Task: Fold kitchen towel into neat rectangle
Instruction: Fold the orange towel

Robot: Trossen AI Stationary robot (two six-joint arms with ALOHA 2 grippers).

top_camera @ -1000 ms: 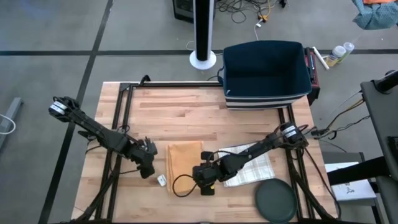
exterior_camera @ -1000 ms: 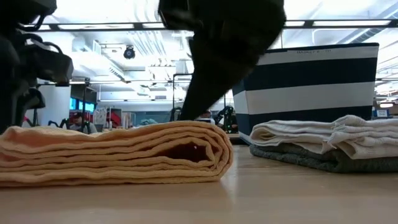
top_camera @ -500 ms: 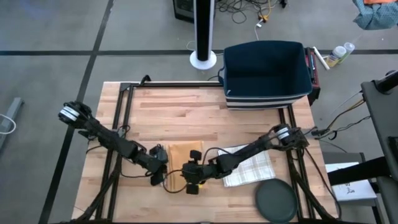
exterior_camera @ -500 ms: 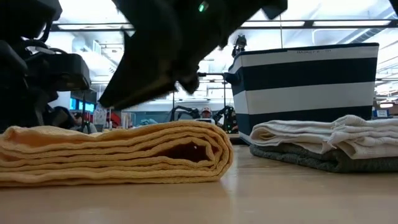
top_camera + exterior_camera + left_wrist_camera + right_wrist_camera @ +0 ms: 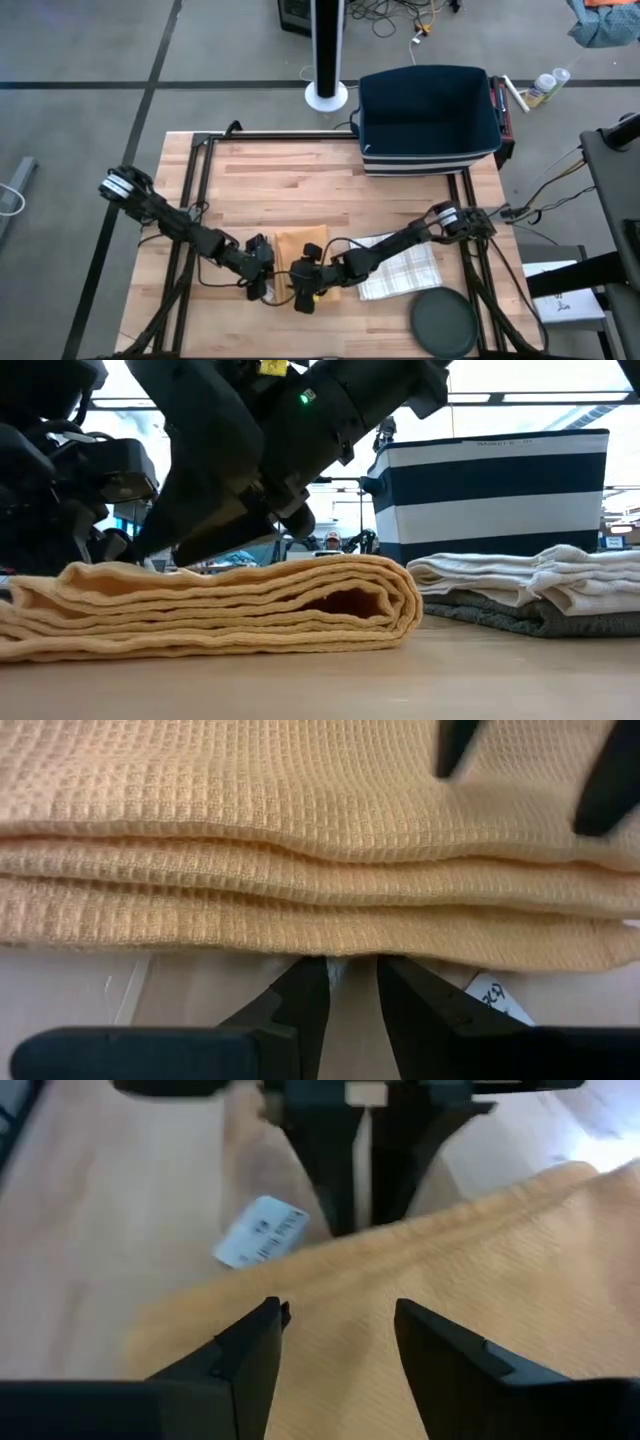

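Orange waffle-weave cloth, the kitchen towel (image 5: 299, 256), lies folded in several layers near the front edge of the wooden table (image 5: 290, 180), and it is now bunched narrower than a second ago, its rounded fold pushed further along in the low view. My right gripper (image 5: 304, 291) has slid from the towel's right side onto its front corner and has spread its fingers over the top layer, gripping nothing that I can see. My left gripper (image 5: 262, 268) has moved in to the towel's left edge; its fingers sit close together at the stacked edges, next to the white label (image 5: 497, 996), and I cannot tell whether they pinch a layer. I judge the fold nearly done, with only squaring of edges left. Beside it rest a checked towel (image 5: 405, 268), a dark round lid (image 5: 444, 323) and a striped bin (image 5: 428, 120).
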